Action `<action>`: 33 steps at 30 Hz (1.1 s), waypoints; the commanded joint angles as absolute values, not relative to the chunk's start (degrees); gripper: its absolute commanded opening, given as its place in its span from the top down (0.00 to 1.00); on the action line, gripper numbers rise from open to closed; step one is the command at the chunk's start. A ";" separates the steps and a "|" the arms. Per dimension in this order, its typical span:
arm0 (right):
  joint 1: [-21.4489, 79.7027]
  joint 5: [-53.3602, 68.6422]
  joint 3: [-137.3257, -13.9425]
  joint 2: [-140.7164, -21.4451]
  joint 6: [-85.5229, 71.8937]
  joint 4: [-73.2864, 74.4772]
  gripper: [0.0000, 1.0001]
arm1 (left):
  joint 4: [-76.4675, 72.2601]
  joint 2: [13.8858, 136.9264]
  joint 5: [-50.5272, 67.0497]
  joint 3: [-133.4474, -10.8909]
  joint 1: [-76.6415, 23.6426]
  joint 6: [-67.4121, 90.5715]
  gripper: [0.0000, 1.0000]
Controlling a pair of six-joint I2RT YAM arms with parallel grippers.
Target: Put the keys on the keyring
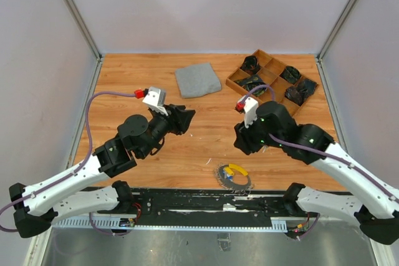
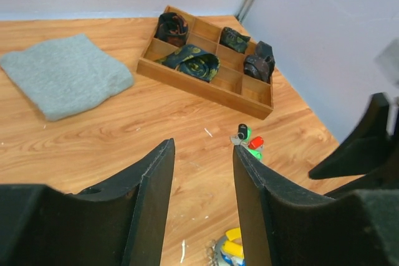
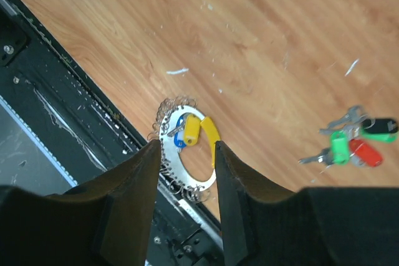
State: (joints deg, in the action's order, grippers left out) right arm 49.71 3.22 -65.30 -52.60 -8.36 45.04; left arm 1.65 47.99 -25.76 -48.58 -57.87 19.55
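At the near table edge, centre, the keyring [image 1: 234, 177] lies flat with yellow-headed keys [image 3: 192, 130] on it. In the right wrist view it shows in the gap of the right gripper [image 3: 187, 149], whose fingers are partly spread and hold nothing. Loose keys [image 3: 353, 144] (green, red, black heads) lie farther right of the ring; the left gripper [image 2: 202, 154] is likewise spread and empty, clear of both.

A wooden tabletop [image 1: 206, 147] of warm orange grain is enclosed on three sides by plain pale walls [image 1: 212, 4] (faintly lilac), joined at the back corners by metal posts [image 1: 73, 10]. A black rail [image 1: 187, 202] is fixed along the near edge.
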 commanded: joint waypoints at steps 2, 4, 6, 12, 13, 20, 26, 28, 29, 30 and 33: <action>49.04 6.78 -61.60 -58.35 -19.64 45.10 0.57 | 5.50 44.68 -25.79 -46.35 -56.81 21.69 0.51; 49.05 7.45 -60.46 -61.82 -22.35 43.90 0.56 | 6.11 43.79 -25.80 -45.62 -56.64 21.98 0.51; 49.08 7.23 -59.33 -65.28 -25.91 42.30 0.53 | 6.95 43.05 -25.92 -45.13 -56.56 22.13 0.51; 50.21 3.42 -58.30 -76.47 -33.66 38.12 0.51 | 8.79 39.77 -27.44 -43.80 -56.43 21.69 0.51; 50.32 2.22 -58.26 -78.05 -34.90 37.86 0.51 | 9.04 39.20 -27.51 -43.63 -56.43 21.58 0.51; 52.18 -5.78 -57.85 -85.11 -42.35 36.11 0.44 | 11.07 35.33 -27.41 -42.15 -56.42 21.23 0.51; 56.76 -10.76 -60.55 -90.94 -46.95 37.44 0.45 | 12.16 33.05 -27.51 -41.02 -56.38 21.10 0.51; 57.76 -11.91 -62.39 -93.55 -48.28 39.81 0.48 | 12.36 32.49 -27.74 -40.79 -56.38 21.12 0.51; 58.05 -12.21 -63.12 -94.74 -48.60 40.54 0.51 | 12.43 32.18 -27.69 -40.66 -56.42 21.11 0.51; 58.28 -12.50 -63.77 -95.82 -48.79 41.18 0.53 | 12.47 31.91 -27.76 -40.56 -56.40 21.16 0.51; 58.90 -13.11 -64.70 -97.97 -49.23 42.12 0.53 | 12.64 31.08 -27.76 -40.19 -56.38 21.28 0.51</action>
